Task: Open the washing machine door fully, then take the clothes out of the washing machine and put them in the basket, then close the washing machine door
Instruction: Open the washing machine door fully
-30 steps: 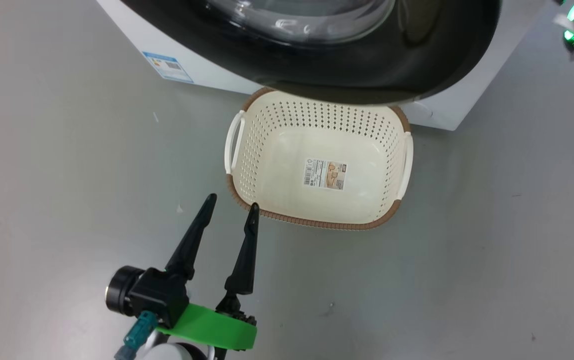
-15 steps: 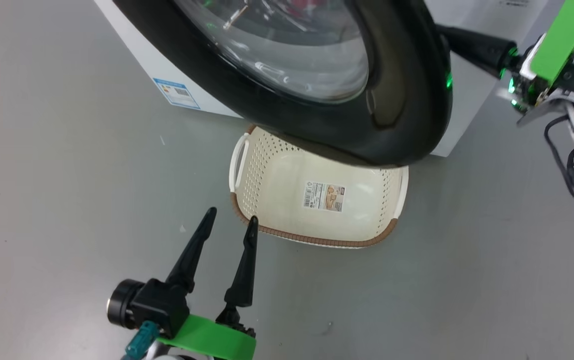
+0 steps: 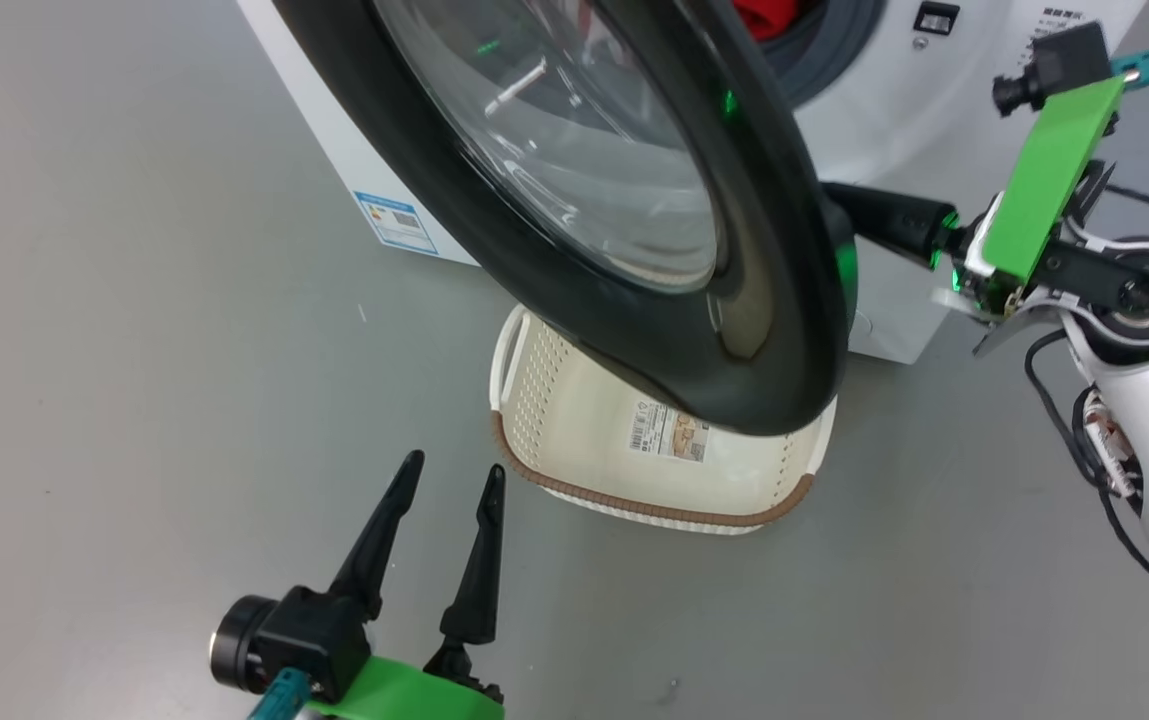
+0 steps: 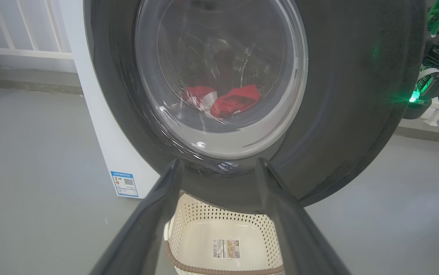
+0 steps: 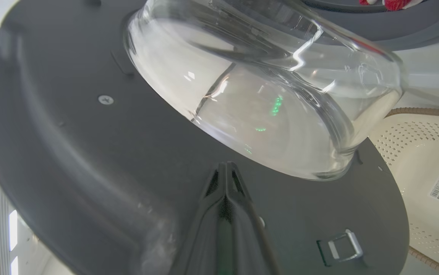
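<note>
The washing machine door [image 3: 774,330], with its black rim and glass bowl [image 3: 554,150], stands partly swung out from the white washing machine [image 3: 894,90]. Red clothes [image 3: 764,15] lie in the drum and also show through the glass [image 4: 234,101]. My right gripper [image 5: 225,165] is shut with nothing in it, its tips against the door's inner face [image 5: 70,152]. In the head view its fingers [image 3: 884,222] reach behind the rim. The cream basket [image 3: 574,440] sits on the floor under the door. My left gripper [image 3: 454,465] hangs open just left of the basket's near corner.
A blue sticker [image 3: 396,220] marks the washer's lower front. Grey floor [image 3: 134,350] spreads to the left and in front. The door's metal latch [image 5: 341,246] sits on its inner side. White railings [image 4: 20,49] stand behind the machine.
The head camera has tilted up. The door has swung further out over the basket, and my right arm has come into view behind its rim. My left gripper has moved a little.
</note>
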Available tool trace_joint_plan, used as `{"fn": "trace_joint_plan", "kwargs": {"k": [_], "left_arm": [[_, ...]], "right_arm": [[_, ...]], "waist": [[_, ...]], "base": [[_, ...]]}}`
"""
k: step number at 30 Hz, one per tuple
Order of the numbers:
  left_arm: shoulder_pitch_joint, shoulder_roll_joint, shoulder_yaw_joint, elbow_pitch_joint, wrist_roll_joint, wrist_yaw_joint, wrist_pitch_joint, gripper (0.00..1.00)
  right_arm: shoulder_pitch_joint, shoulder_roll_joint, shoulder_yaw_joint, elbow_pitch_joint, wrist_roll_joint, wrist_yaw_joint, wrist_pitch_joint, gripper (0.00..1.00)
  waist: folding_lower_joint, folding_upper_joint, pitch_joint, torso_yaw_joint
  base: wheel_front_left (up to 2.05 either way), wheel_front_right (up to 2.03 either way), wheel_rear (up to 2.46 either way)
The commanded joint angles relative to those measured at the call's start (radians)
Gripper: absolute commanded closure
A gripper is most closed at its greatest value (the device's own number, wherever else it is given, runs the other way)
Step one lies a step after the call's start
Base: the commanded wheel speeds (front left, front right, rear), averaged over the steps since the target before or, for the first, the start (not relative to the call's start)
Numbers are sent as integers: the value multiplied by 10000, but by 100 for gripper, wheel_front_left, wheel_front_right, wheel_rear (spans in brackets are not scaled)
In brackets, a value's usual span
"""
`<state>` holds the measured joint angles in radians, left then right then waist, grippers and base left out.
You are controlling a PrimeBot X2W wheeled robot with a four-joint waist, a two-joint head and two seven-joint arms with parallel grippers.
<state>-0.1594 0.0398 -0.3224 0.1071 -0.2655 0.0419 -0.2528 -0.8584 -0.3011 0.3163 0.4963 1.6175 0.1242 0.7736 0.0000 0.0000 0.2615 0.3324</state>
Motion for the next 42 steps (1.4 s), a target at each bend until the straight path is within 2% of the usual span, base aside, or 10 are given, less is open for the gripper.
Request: {"fn": "trace_joint_plan", "kwargs": {"k": [1,18,35,42], "left_arm": [[86,104,369,-204,-23,-54,-90,0],[686,104,590,-6,-29,-51,-90,0],[985,104,811,89,72,-148,-90,0],[1119,104,1024,16,90,-86,-90,0]], "right_arm": [[231,232,166,-394,-110,65,89,100],[1572,661,668,-1124,-369,65,320,100],[2151,1175,1057,-1249,-467,65,314,100],[2184,1476,1300,-1323,-491,65,405,100]], "waist": [[0,0,-162,147],[0,0,-945,1063],[0,0,-1397,2009],[0,0,-1393,2095]], "base": [[0,0,0],[0,0,0],[0,0,0],[0,0,0]]}}
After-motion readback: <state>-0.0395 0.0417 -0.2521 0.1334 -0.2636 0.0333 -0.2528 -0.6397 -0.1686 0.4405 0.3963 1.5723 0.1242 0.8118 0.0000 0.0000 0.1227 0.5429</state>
